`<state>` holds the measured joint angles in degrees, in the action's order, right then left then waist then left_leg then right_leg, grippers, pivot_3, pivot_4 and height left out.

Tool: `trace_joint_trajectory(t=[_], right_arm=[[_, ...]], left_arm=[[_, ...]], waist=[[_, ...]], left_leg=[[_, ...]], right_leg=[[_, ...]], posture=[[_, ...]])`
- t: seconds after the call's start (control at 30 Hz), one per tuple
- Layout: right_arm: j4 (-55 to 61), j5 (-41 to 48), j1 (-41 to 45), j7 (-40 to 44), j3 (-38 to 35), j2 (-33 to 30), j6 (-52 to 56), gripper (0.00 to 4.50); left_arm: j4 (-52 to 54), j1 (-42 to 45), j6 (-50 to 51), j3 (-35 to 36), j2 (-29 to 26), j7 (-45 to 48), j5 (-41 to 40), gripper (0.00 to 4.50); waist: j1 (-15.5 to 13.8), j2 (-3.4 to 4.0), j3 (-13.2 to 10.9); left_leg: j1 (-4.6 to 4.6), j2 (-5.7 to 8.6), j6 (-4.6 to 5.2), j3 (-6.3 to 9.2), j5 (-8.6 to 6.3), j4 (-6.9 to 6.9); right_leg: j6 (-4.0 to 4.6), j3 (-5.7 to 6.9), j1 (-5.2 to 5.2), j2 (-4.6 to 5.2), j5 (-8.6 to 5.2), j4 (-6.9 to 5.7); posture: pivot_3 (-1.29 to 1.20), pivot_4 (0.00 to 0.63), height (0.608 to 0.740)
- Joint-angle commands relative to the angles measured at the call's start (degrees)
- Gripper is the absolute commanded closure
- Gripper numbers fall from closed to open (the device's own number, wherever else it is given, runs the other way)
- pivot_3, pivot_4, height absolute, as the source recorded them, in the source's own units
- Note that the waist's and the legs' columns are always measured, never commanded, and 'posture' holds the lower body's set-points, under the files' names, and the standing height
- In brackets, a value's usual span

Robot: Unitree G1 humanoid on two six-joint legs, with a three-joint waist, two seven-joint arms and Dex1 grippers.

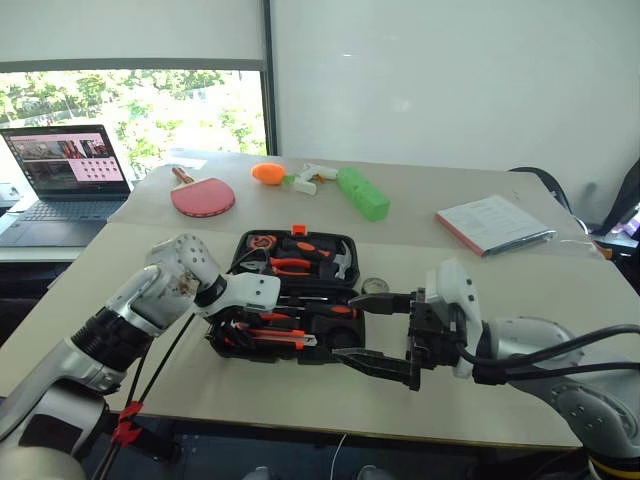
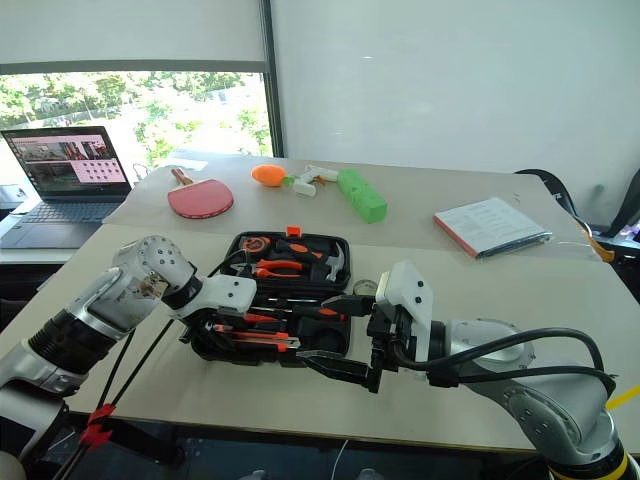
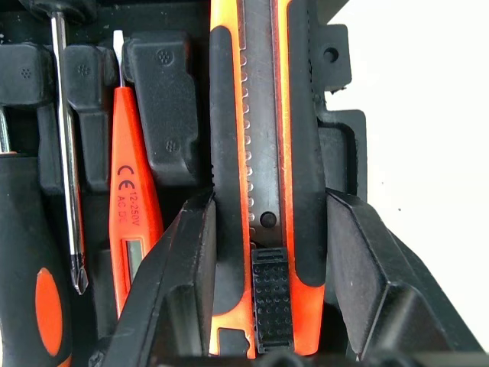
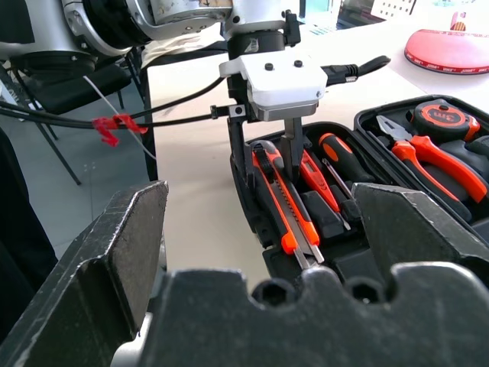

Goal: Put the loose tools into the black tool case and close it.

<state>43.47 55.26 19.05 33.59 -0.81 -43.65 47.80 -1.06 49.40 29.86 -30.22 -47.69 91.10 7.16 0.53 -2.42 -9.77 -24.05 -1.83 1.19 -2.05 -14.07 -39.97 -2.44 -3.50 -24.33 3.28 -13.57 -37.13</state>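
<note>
The black tool case (image 1: 320,234) lies open on the table, with pliers, a hammer and a tape measure in its far half. My left gripper (image 3: 269,202) points down into the near half, its fingers (image 3: 191,252) shut on the black-orange utility knife (image 3: 263,115), which lies in its slot. Beside the knife rest the slim orange-red tool (image 3: 131,191) and a screwdriver (image 3: 67,168). At the case's right front corner my right gripper (image 1: 345,326) hovers open and holds nothing. A small round roll (image 1: 375,286) sits on the table right of the case.
A laptop (image 1: 65,175) stands at the far left. Behind the case lie a red paddle (image 1: 203,197), an orange object (image 1: 267,173) and a green block (image 1: 363,193). A paper pad (image 1: 495,222) lies at the back right. The table's front edge runs just below the case.
</note>
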Motion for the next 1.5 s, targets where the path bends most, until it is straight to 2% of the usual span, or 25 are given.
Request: trace_joint_trajectory(t=[0.03, 0.07, 0.13, 0.23, 0.3, 0.33, 0.4, 0.5, 0.6, 0.77, 0.9, 0.93, 1.13, 1.4, 1.5], right_arm=[[1.69, 0.65, 0.39, -0.34, -1.26, -0.29, -0.36, 0.0], [1.69, 0.63, 0.35, -0.35, -1.26, -0.3, -0.37, 0.0], [1.72, 0.71, 0.28, -0.43, -1.29, -0.27, -0.36, 0.0], [1.76, 0.72, 0.15, -0.46, -1.17, -0.19, -0.38, 0.0], [1.72, 0.64, 0.05, -0.4, -1.0, -0.08, -0.43, 0.0], [1.68, 0.57, -0.01, -0.34, -0.91, -0.04, -0.48, 0.0], [1.5, 0.39, -0.03, -0.2, -0.75, 0.05, -0.6, 0.0], [1.13, 0.04, 0.08, 0.09, -0.52, 0.16, -0.78, 0.0], [0.97, -0.07, 0.22, 0.2, -0.39, 0.27, -0.83, 0.0], [0.96, -0.02, 0.33, 0.1, -0.37, 0.32, -0.73, 0.0], [1.28, 0.29, -0.03, -0.15, -0.61, 0.19, -0.54, 0.0], [1.39, 0.36, -0.15, -0.21, -0.67, 0.16, -0.5, 0.0], [1.62, 0.52, -0.57, -0.27, -0.92, -0.04, -0.49, 0.0], [1.59, 0.32, -0.72, -0.3, -0.73, -0.04, -0.47, 0.0], [1.67, 0.31, -0.76, -0.33, -0.72, -0.05, -0.47, 0.0]], left_arm=[[-0.96, 0.38, 0.45, -1.29, 1.31, -0.82, 1.26, 2.88], [-1.06, 0.42, 0.71, -1.24, 1.44, -0.79, 1.29, 2.88], [-1.43, 0.59, 0.81, -0.75, 1.56, -1.02, 1.25, 1.88], [-1.0, 1.14, 1.91, 0.64, 0.76, 0.49, -0.41, 0.96], [0.15, 2.24, 4.18, 1.67, -0.73, 1.31, -4.62, 0.2], [0.64, 3.15, 5.26, 2.05, -1.66, 1.39, -7.15, 0.04], [0.51, 4.54, 5.74, 2.57, -2.89, 1.4, -9.76, 0.04], [-1.22, 5.13, 3.59, 2.64, -3.07, 1.4, -9.04, 0.04], [-1.94, 4.68, 1.72, 2.04, -2.97, 1.4, -8.46, 0.85], [-3.96, 3.27, -2.27, 0.85, -2.35, 0.4, -5.78, 2.9], [-5.08, 2.74, -4.36, 0.8, -2.45, 0.51, -4.46, 4.29], [-5.17, 2.65, -4.47, 0.9, -2.5, 0.77, -4.31, 4.47], [-4.83, 1.98, -6.25, 0.02, -3.76, 1.4, -2.94, 4.47], [-3.27, -1.35, -8.98, -1.45, -2.29, -0.2, 0.44, 4.47], [-2.47, -2.81, -9.56, -1.89, -1.75, -1.06, 1.63, 4.47]], waist=[[-0.17, 0.02, 0.01], [-0.24, 0.04, 0.02], [-0.29, 0.06, 0.04], [-0.16, 0.06, 0.04], [0.08, 0.07, 0.04], [0.16, 0.07, 0.04], [0.32, 0.08, 0.04], [0.25, 0.08, 0.04], [0.2, 0.08, 0.04], [0.19, 0.08, 0.04], [0.2, 0.08, 0.04], [0.21, 0.08, 0.04], [0.2, 0.08, 0.04], [0.32, 0.09, 0.05], [0.24, 0.31, 0.17]], left_leg=[[0.0, 0.0, 0.0, 0.0, 0.0, 0.0], [0.01, 0.01, 0.0, 0.0, 0.0, -0.02], [0.03, 0.01, 0.0, 0.0, 0.0, -0.03], [0.05, 0.0, 0.0, 0.0, 0.0, -0.02], [0.05, -0.01, 0.0, -0.01, 0.0, 0.01], [0.01, -0.03, 0.0, 0.01, 0.0, 0.01], [-0.01, -0.05, 0.0, 0.05, 0.0, 0.02], [-0.01, -0.04, 0.0, 0.17, 0.0, 0.01], [-0.01, -0.01, 0.0, 0.14, 0.0, 0.0], [-0.02, -0.01, 0.0, 0.11, 0.0, 0.0], [-0.02, -0.01, 0.0, 0.04, 0.0, 0.01], [-0.02, -0.02, 0.0, 0.04, 0.0, 0.01], [-0.03, -0.02, 0.0, 0.03, 0.0, 0.0], [-0.01, -0.04, 0.0, 0.04, 0.0, 0.01], [0.09, -0.03, 0.0, 0.02, 0.0, 0.04]], right_leg=[[0.0, 0.0, 0.01, 0.0, 0.0, 0.0], [-0.01, 0.0, 0.03, 0.01, 0.0, 0.0], [-0.01, 0.0, 0.05, 0.01, 0.0, 0.0], [-0.01, 0.0, 0.05, 0.0, 0.0, 0.0], [0.0, -0.01, 0.02, -0.01, 0.0, 0.0], [0.0, -0.01, -0.02, -0.02, 0.0, 0.0], [0.01, -0.01, -0.04, -0.03, 0.0, -0.01], [0.01, -0.01, -0.05, -0.03, 0.0, -0.01], [0.0, -0.01, -0.03, -0.01, 0.0, 0.0], [0.0, 0.0, -0.03, -0.02, 0.0, 0.01], [0.0, 0.0, -0.04, -0.02, -0.01, 0.01], [0.0, 0.0, -0.04, -0.02, 0.0, 0.01], [0.01, 0.0, -0.04, -0.02, 0.0, 0.01], [0.01, -0.01, -0.04, -0.04, 0.0, 0.0], [0.01, -0.03, 0.05, -0.02, -0.01, 0.02]], posture=[[0.0, 0.15, 0.738], [0.0, 0.15, 0.738], [0.0, 0.15, 0.738], [0.0, 0.15, 0.738], [0.0, 0.15, 0.738], [0.0, 0.15, 0.738], [0.0, 0.15, 0.738], [0.0, 0.15, 0.738], [0.0, 0.15, 0.738], [0.0, 0.15, 0.738], [0.0, 0.15, 0.738], [0.0, 0.15, 0.738], [0.0, 0.15, 0.738], [0.0, 0.15, 0.738], [0.0, 0.15, 0.738]])
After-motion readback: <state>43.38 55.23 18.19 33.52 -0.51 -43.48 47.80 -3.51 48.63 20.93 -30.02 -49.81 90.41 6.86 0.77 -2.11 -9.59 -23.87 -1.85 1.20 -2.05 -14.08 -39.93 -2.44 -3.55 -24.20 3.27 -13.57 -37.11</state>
